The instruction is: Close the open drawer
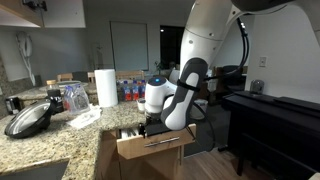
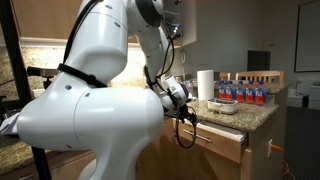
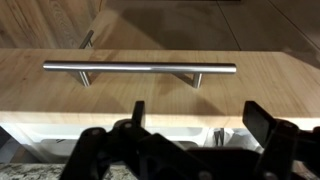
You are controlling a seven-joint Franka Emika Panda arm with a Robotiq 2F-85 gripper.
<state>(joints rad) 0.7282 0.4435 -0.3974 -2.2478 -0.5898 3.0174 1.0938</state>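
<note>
The drawer (image 1: 152,147) stands pulled out from under the granite counter, with a light-brown wood front and a horizontal silver bar handle (image 3: 140,68). It also shows in an exterior view (image 2: 222,140). Part of the white cutlery tray (image 3: 180,137) with utensils shows just behind the front's top edge in the wrist view. My gripper (image 3: 197,118) is open and empty, its two black fingers hanging over the drawer's top edge, a little below the handle in the picture. In an exterior view the gripper (image 1: 150,126) sits right above the open drawer.
A granite counter (image 1: 50,140) carries a black pan lid (image 1: 28,120), a paper towel roll (image 1: 106,87) and bottles (image 1: 130,88). A dark piano-like cabinet (image 1: 275,125) stands across the aisle. The robot's white base (image 2: 90,130) fills the near side. A second handle (image 3: 86,40) shows beyond.
</note>
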